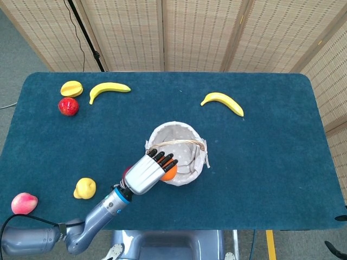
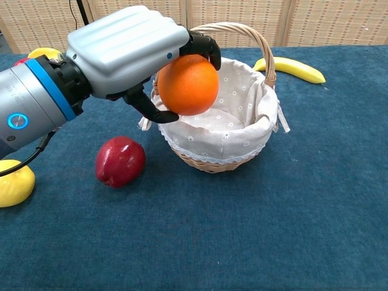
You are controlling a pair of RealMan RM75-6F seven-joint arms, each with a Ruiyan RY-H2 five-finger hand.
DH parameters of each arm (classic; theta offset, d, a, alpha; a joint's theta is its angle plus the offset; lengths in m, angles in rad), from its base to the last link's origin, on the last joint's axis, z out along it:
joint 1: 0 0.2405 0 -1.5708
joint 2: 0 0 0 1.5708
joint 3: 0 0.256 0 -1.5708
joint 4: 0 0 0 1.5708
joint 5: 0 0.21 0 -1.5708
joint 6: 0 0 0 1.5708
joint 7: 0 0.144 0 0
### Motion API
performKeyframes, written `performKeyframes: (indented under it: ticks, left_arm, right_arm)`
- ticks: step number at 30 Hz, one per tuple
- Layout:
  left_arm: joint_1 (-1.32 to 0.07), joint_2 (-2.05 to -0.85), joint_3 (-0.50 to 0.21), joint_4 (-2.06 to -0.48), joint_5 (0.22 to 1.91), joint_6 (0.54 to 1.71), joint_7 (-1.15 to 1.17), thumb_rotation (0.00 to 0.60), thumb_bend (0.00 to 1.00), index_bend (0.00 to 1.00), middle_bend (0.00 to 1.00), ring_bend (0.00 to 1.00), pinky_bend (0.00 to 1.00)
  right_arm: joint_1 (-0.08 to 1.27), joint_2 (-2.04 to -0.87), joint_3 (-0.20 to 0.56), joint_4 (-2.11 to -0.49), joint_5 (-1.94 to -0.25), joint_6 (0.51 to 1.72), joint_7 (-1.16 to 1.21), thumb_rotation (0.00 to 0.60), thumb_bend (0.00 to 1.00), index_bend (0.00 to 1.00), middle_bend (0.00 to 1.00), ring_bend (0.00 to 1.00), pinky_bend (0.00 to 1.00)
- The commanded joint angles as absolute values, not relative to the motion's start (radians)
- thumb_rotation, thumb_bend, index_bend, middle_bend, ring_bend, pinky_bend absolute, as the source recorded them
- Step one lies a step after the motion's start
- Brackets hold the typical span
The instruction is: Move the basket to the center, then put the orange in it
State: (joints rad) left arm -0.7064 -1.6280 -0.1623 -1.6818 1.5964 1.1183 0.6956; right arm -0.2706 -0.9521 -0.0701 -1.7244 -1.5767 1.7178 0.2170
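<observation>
My left hand [image 2: 130, 54] grips the orange [image 2: 188, 84] from above and holds it in the air over the near-left rim of the basket [image 2: 242, 136]. In the head view the left hand [image 1: 147, 172] covers most of the orange [image 1: 170, 174], which shows over the basket's [image 1: 187, 138] cloth lining. The wicker basket has a white flowered lining and an upright handle, and it stands near the middle of the blue table. Nothing lies inside it that I can see. My right hand's fingertips show at the right edge of the head view.
A red apple [image 2: 119, 160] lies just left of the basket, a yellow lemon [image 2: 13, 182] further left. A banana [image 1: 223, 102] lies behind the basket, another banana [image 1: 109, 89], a red fruit [image 1: 68, 106] and a yellow fruit [image 1: 71, 88] at the far left, a peach [image 1: 24, 203] near the front left edge.
</observation>
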Motion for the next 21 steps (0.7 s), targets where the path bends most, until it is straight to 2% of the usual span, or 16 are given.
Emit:
performKeyframes:
  ticks: [1, 4, 7, 14, 21]
  left_arm:
    - [-0.706, -1.614, -0.154, -1.689, 1.590, 1.111, 0.702, 0.600, 0.23, 0.24, 0.16, 0.12, 0.18]
    - [-0.708, -1.600, -0.150, -1.702, 1.579, 1.102, 0.708, 0.600, 0.16, 0.14, 0.04, 0.02, 0.07]
    - [-0.712, -1.588, -0.149, -1.717, 1.567, 1.091, 0.711, 0.600, 0.11, 0.10, 0.00, 0.00, 0.05]
    - [-0.715, -1.576, -0.141, -1.740, 1.560, 1.090, 0.723, 0.600, 0.09, 0.08, 0.00, 0.00, 0.05]
    - [-0.651, -1.496, -0.104, -1.822, 1.585, 1.180, 0.747, 0.600, 0.09, 0.08, 0.00, 0.00, 0.05]
  right_arm:
    - [-0.271, -0.952, -0.070, -1.723, -1.576, 1.717, 0.219, 0.600, 0.00, 0.38, 0.20, 0.16, 0.14]
    - [-0.270, -0.954, -0.070, -1.723, -1.577, 1.713, 0.220, 0.600, 0.00, 0.38, 0.21, 0.16, 0.14]
    - [-0.269, -0.956, -0.070, -1.724, -1.580, 1.710, 0.216, 0.600, 0.00, 0.38, 0.21, 0.16, 0.14]
    - [-0.267, -0.955, -0.068, -1.728, -1.578, 1.706, 0.214, 0.600, 0.00, 0.38, 0.21, 0.16, 0.14]
    - [-0.259, -0.953, -0.063, -1.724, -1.578, 1.696, 0.220, 0.600, 0.00, 0.38, 0.21, 0.16, 0.14]
